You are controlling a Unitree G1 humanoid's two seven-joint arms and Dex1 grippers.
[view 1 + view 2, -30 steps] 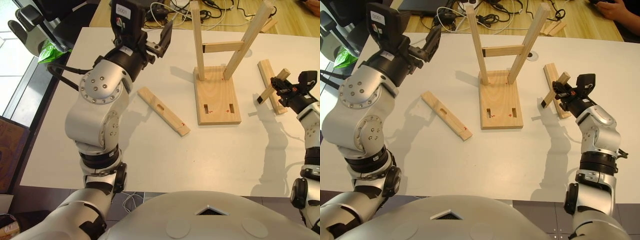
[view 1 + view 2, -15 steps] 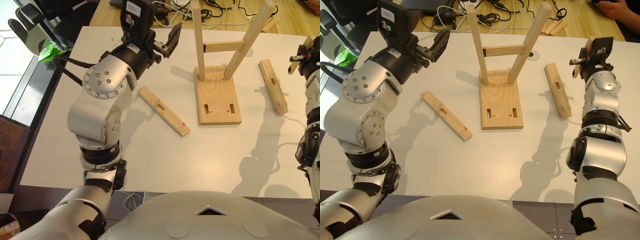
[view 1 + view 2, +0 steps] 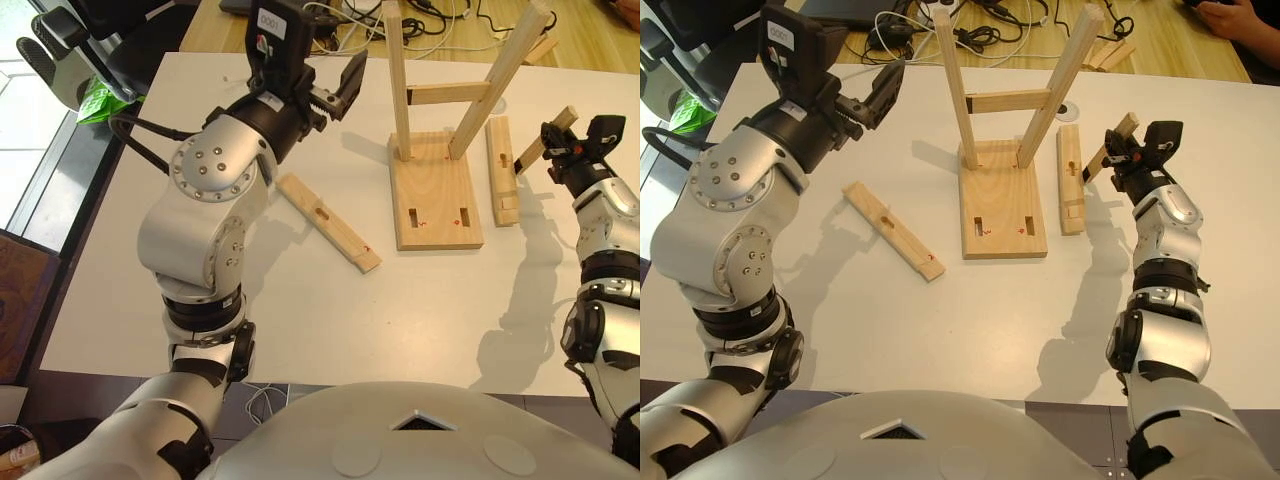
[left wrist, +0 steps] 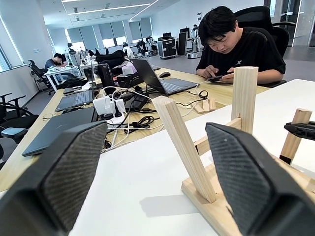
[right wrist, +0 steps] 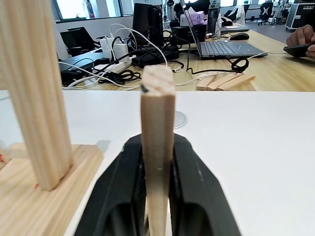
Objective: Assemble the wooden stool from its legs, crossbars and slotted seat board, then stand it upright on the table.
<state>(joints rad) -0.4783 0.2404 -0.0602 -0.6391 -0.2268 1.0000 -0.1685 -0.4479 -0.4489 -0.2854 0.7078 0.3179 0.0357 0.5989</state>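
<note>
Left arm (image 3: 200,235): rounded silver-grey housings joined by black joint rings. One round cap (image 3: 207,165) carries a circle of small dark screws. A black cable (image 3: 140,150) loops out beside it. The wrist module is black with a white label (image 3: 271,20). Jaws: black, with coarse textured pads (image 4: 74,169). Right arm (image 3: 1165,210): matching silver shells and black joints.

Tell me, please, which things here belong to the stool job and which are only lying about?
For the job: seat board, two standing legs, crossbar between them, two loose slotted pieces, held stick.
Lying about: cables, laptop, spare sticks on the far desk.
</note>
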